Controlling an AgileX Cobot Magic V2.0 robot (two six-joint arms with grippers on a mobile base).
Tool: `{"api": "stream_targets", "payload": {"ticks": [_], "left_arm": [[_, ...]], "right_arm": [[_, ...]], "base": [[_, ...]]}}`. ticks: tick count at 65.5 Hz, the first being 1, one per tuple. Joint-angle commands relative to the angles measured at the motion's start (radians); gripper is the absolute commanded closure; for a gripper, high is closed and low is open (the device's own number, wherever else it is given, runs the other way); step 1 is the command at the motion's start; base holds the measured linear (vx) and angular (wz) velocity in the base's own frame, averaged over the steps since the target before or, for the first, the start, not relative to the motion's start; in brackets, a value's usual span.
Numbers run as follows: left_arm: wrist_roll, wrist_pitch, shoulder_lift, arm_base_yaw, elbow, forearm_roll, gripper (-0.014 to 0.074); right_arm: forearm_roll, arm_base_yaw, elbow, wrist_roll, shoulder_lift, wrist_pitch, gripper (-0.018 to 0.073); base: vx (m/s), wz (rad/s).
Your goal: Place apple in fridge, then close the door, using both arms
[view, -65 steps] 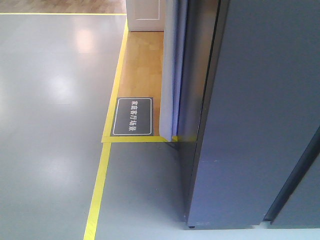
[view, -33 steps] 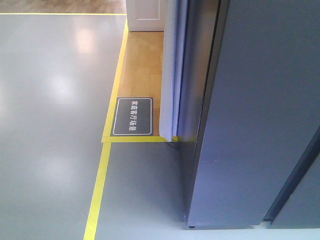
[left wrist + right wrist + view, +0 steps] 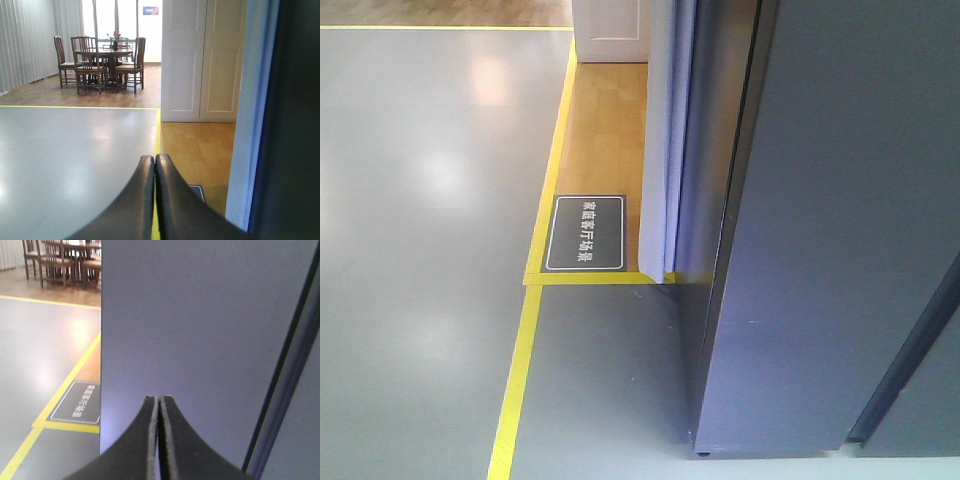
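The door (image 3: 830,230) is a wide dark grey panel filling the right of the front view, with a white strip (image 3: 660,150) along its left side. A dark seam (image 3: 910,350) parts it from another grey panel of the fridge (image 3: 935,420). My right gripper (image 3: 159,398) is shut and empty, its tips close to the door's flat grey face (image 3: 200,325). Also shut and empty, my left gripper (image 3: 155,157) hangs over the floor left of the white strip (image 3: 250,125). The apple is out of view. Neither arm shows in the front view.
A yellow tape line (image 3: 515,380) crosses the grey floor and borders a wooden patch with a dark floor sign (image 3: 585,232). White cabinet doors (image 3: 200,60) stand behind it. Farther back are a dining table with chairs (image 3: 100,60) and curtains (image 3: 25,45).
The white strip beside the door has kept its width and place. Everything else looks the same.
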Motion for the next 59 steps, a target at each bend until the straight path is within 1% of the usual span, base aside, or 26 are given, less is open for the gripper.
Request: {"api": "stream_targets", "payload": {"ticks": [1, 13, 24, 59], "left_arm": [[-0.009, -0.079, -0.015, -0.007, 0.029, 0.0, 0.0602], [-0.009, -0.079, -0.015, -0.007, 0.029, 0.0, 0.0602], [-0.009, -0.079, -0.015, -0.007, 0.029, 0.0, 0.0602], [-0.009, -0.079, -0.015, -0.007, 0.029, 0.0, 0.0602]], "right_arm": [[-0.002, -0.001, 0.002, -0.01, -0.02, -0.069, 0.0561], [-0.002, -0.005, 0.002, -0.01, -0.02, -0.068, 0.0561], [0.029, -0.05, 0.002, -0.006, -0.02, -0.068, 0.0561], [0.035, -0.047, 0.001, -0.004, -0.019, -0.101, 0.0561]], "base": [[0.0, 0.0], [0.0, 0.0], [0.0, 0.0], [0.0, 0.0]]}}
